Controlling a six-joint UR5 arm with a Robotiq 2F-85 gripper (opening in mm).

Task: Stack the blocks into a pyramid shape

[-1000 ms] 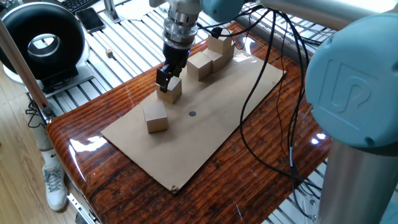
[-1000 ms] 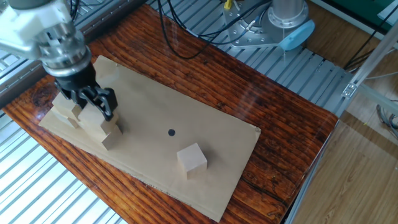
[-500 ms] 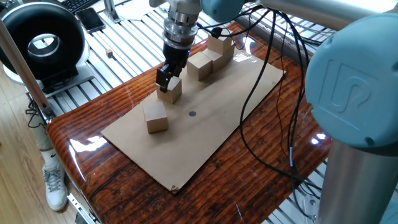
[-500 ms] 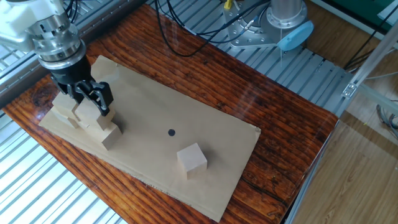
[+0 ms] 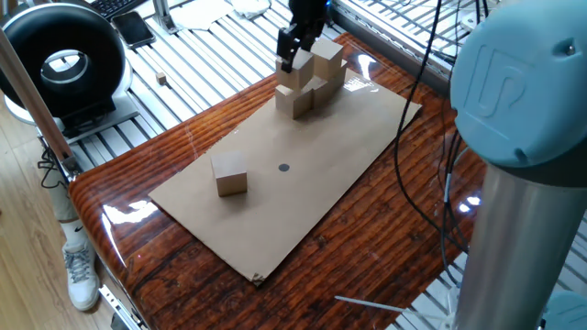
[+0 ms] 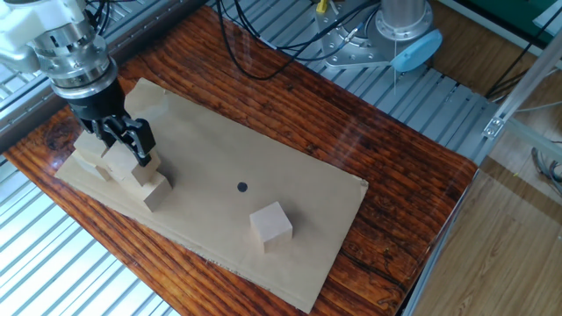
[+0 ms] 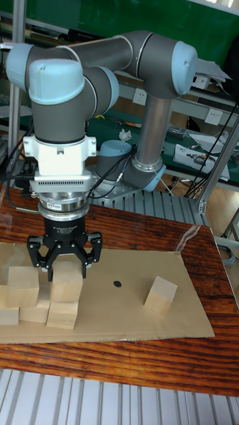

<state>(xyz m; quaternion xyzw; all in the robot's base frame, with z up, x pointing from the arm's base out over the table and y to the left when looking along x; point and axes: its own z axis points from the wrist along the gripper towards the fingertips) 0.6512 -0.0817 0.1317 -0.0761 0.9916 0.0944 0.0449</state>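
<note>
My gripper is shut on one of the blocks. It holds that block on top of a lower block in the cluster at one end of the cardboard sheet. Beside it another upper block rests on the bottom row. In the one fixed view the cluster lies at the far end. A single block stands alone at the other end of the sheet.
A black dot marks the sheet's middle. The sheet lies on a glossy wooden tabletop ringed by metal slats. A black round device and a tiny cube sit at the left. Cables hang over the table's right side.
In the one fixed view the gripper has carried its block from near the sheet's middle to the cluster at the far end. The lone block has not moved.
</note>
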